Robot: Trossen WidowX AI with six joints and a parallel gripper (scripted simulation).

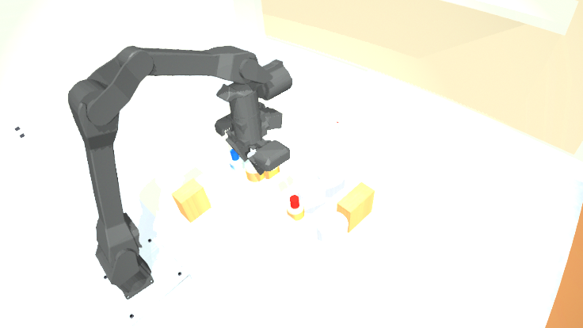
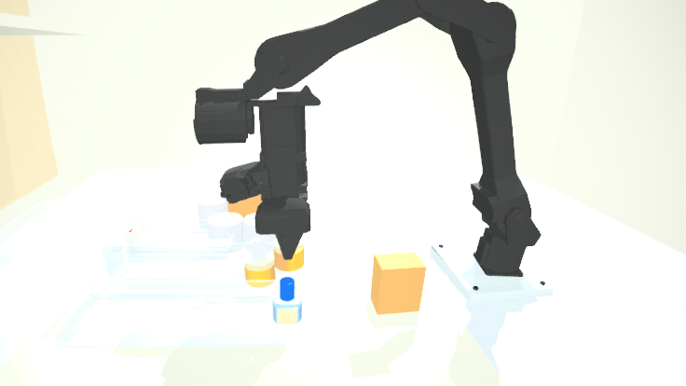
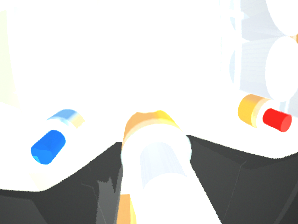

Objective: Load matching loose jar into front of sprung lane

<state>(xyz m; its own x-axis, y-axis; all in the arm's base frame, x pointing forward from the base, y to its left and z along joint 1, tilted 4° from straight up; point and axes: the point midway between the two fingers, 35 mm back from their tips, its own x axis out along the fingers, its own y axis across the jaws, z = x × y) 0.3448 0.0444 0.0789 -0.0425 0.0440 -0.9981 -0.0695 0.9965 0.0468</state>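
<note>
Amber at the base and pale above, the round jar [image 1: 255, 174] [image 2: 290, 261] [image 3: 152, 122] to be added is gripped by its pale upper part between the dark grey fingers of the gripper [image 1: 253, 159] [image 2: 287, 254] [image 3: 153, 144], which are closed on it. It looks upright. Right beside it, on the side away from the arm's base, is the matching amber-bottomed jar [image 1: 272, 172] [image 2: 259, 276] with its pale top, at the end of the clear lane rails [image 2: 182, 294]. Whether the held jar's bottom rests on the lane floor can't be made out in this glare, and the low front stop is washed out too.

Near the pair, on one side, a bottle with a blue cap and pale blue body [image 1: 234, 158] [image 2: 287, 310] [image 3: 56, 137] stands upright; on the other side, farther off, a red-capped amber bottle [image 1: 295, 208] [image 3: 262, 112] does the same. An orange block [image 1: 191, 200] [image 2: 397, 283] stands between the jars and the arm's pale base plate [image 2: 500, 291]. Past the red cap sits a second orange block [image 1: 360, 207], partly hidden on one side, with whitish cylinders [image 2: 225, 229] close by. The far finger's tip is hidden in the exterior view.
</note>
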